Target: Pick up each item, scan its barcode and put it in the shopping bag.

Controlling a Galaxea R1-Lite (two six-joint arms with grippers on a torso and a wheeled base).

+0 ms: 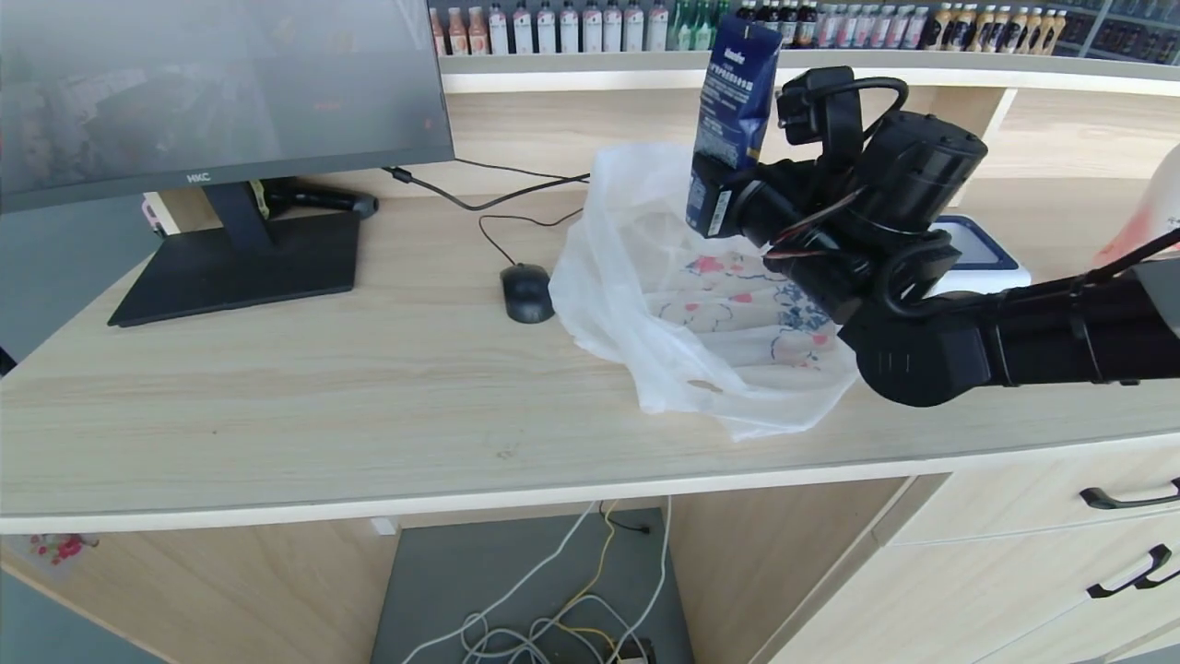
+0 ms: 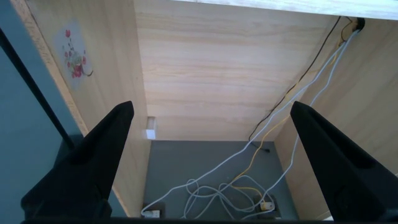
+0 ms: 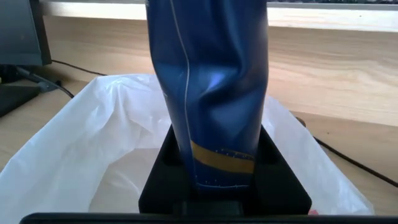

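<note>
Black right gripper (image 1: pixel 717 201) pinches the lower end of a tall blue foil pouch (image 1: pixel 735 92), fingers pressed tight on both sides; the right wrist view shows this too, the pouch (image 3: pixel 211 81) rising upright out of the gripper (image 3: pixel 221 180). Pouch is held in the air, roughly upright, slight tilt, above the far edge of the white translucent plastic shopping bag (image 1: pixel 645 314). Bag lies crumpled and open on the light wooden counter (image 1: pixel 277 397), right of centre; its mouth (image 3: pixel 93 149) sits just below the pouch. Something with red and blue print (image 1: pixel 737 304) shows through the bag wall, can't tell what.

Left gripper (image 2: pixel 211 109) is down below the counter, black fingers (image 2: pixel 93 162) spread wide, nothing between them, facing the wooden knee space where loose white and yellow cables (image 2: pixel 230 186) lie on the grey floor.

Also on the counter: dark flat monitor on a black stand (image 1: pixel 221 83) at far left, black computer mouse (image 1: pixel 527 292) just left of the bag, white device with a blue-edged top (image 1: pixel 977 249) behind the right arm. Row of drink bottles (image 1: pixel 645 28) on the back shelf. Drawers with black handles (image 1: pixel 1125 498) at lower right.
</note>
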